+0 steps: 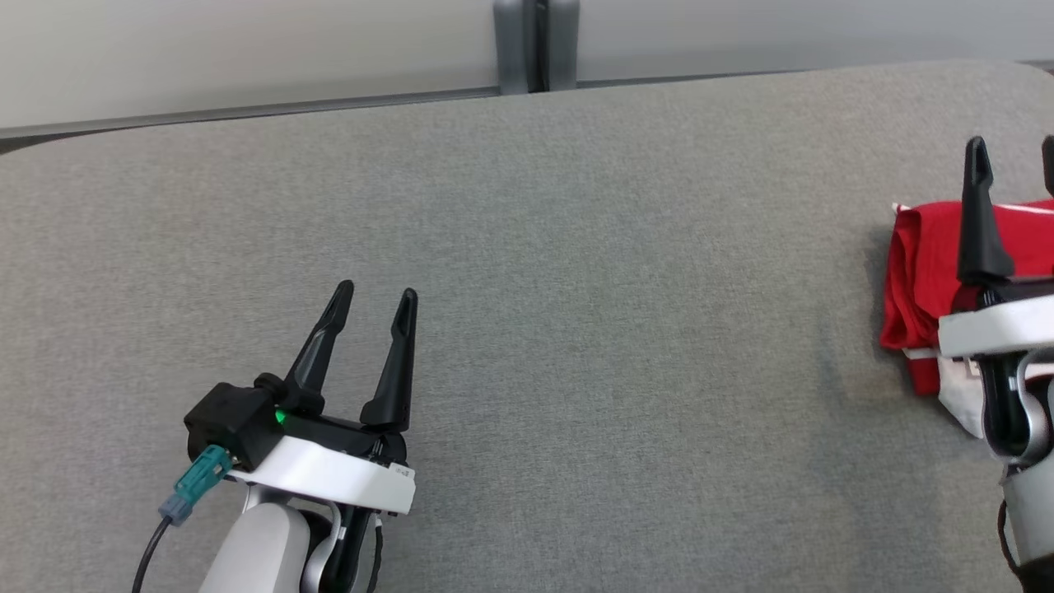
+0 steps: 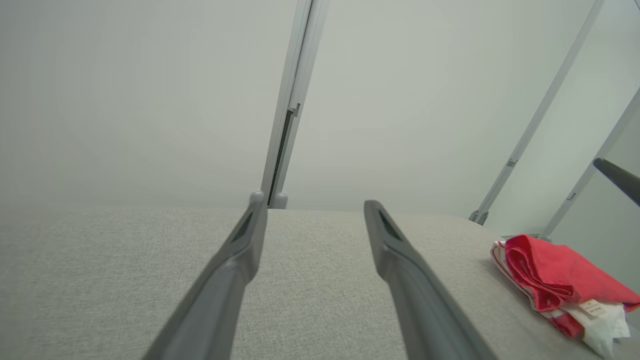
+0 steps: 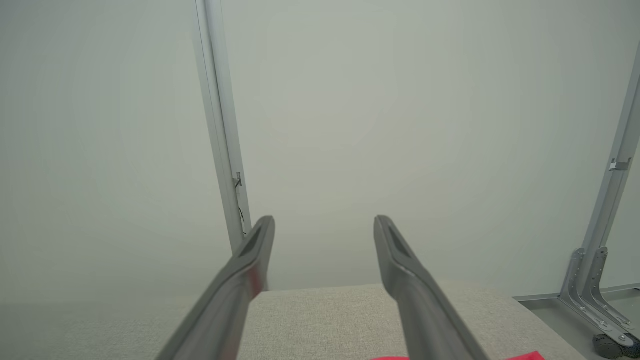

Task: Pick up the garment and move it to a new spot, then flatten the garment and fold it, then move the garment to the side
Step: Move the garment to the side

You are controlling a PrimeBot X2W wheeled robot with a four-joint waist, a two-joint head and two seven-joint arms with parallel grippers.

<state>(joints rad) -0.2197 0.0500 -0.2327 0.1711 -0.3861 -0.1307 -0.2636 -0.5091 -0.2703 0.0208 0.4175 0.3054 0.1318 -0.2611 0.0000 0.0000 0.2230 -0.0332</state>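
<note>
The garment (image 1: 922, 263) lies folded at the right edge of the surface (image 1: 576, 247), so the task looks done. The right gripper (image 1: 1013, 152) hangs above that edge and the left gripper (image 1: 377, 291) above the surface's left, both apart and empty.

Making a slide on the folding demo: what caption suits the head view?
Folded red-and-white garment lies at the right of the grey table, under the open right hand; left hand open, empty.

Grey felt table (image 1: 593, 272) across most of the head view. Past its far edge, at 12 o'clock, grey post (image 1: 515, 45) against pale wall (image 1: 247, 58). In right wrist view, at 4 o'clock, slanted metal strut (image 3: 607, 210), dark wheel (image 3: 612, 342) at its foot.
</note>
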